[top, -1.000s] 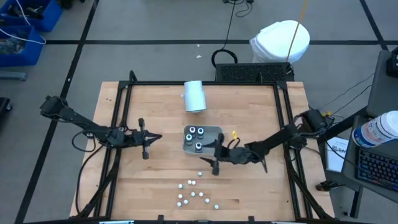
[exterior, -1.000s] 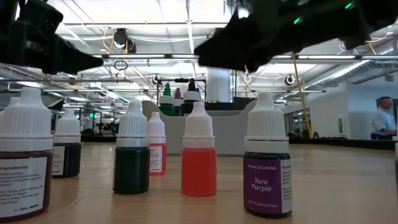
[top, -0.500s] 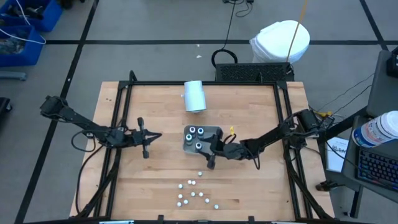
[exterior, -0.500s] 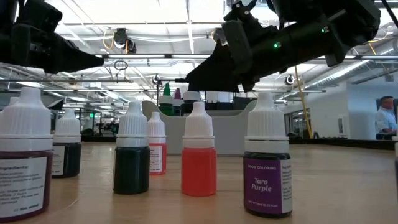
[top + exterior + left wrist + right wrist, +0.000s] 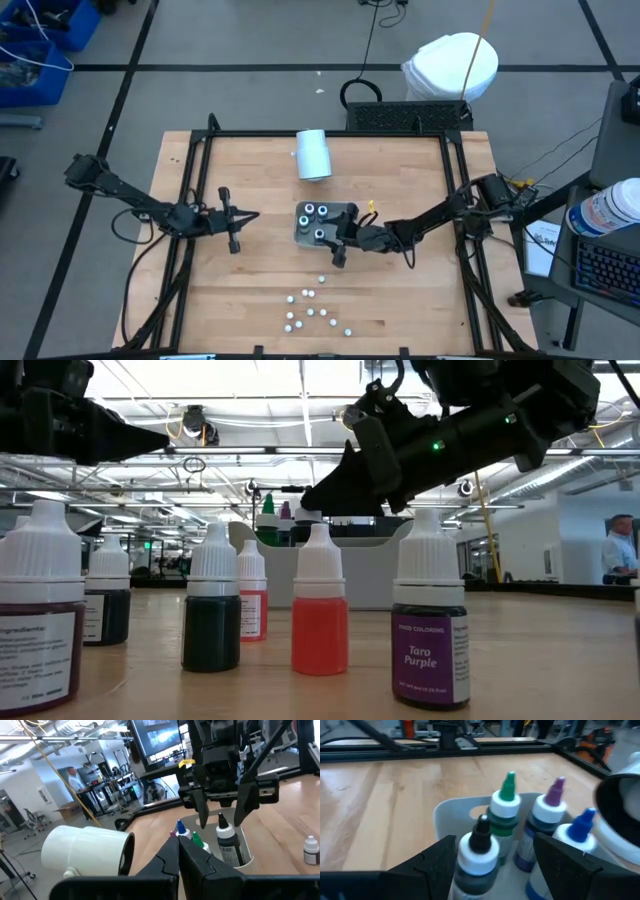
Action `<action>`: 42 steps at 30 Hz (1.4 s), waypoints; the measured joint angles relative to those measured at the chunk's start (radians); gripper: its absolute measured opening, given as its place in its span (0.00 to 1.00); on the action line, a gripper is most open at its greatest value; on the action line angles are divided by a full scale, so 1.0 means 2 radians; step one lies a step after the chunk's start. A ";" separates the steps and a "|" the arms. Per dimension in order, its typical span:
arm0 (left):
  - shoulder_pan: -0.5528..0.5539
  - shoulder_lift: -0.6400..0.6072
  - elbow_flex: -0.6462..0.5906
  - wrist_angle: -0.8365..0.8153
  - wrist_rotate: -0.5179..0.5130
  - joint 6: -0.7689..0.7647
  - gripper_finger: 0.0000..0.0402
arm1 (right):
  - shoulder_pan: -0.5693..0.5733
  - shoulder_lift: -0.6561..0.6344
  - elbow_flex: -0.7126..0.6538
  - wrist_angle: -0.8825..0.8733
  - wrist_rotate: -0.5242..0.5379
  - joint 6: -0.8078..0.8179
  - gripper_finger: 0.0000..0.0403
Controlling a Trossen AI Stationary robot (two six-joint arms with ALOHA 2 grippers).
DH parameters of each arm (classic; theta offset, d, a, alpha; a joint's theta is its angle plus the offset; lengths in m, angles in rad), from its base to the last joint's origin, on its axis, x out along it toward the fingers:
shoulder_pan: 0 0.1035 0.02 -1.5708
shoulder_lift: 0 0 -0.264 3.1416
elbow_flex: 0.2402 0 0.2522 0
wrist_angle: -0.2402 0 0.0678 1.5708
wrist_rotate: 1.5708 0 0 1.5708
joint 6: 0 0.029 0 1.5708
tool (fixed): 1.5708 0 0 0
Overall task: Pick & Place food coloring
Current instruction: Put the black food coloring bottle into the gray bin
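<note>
4 food coloring bottles (image 5: 492,840) stand in the grey tray (image 5: 342,212) mid-table – tips black, green, purple, blue. Front-edge bottle (image 5: 430,625) reads "Taro Purple". Right gripper (image 5: 340,245) spread wide, empty, beside the black-tipped one; left gripper (image 5: 240,222) closed, empty.

Tray (image 5: 346,211) sits mid-surface (image 5: 400,300) with four bottles (image 5: 316,212) standing in it. Cylinder (image 5: 313,155) lies far of the tray, near the far edge. Loose small bottles (image 5: 310,314) cluster at the near edge — well apart from the tray. Right tool (image 5: 338,248) over the tray's right part; left tool (image 5: 233,222) well left of it.
</note>
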 joint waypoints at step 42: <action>0.000 0.000 0.000 0.029 0.001 -0.001 0.02 | -0.012 0.000 0.000 -0.021 -0.049 -0.021 0.45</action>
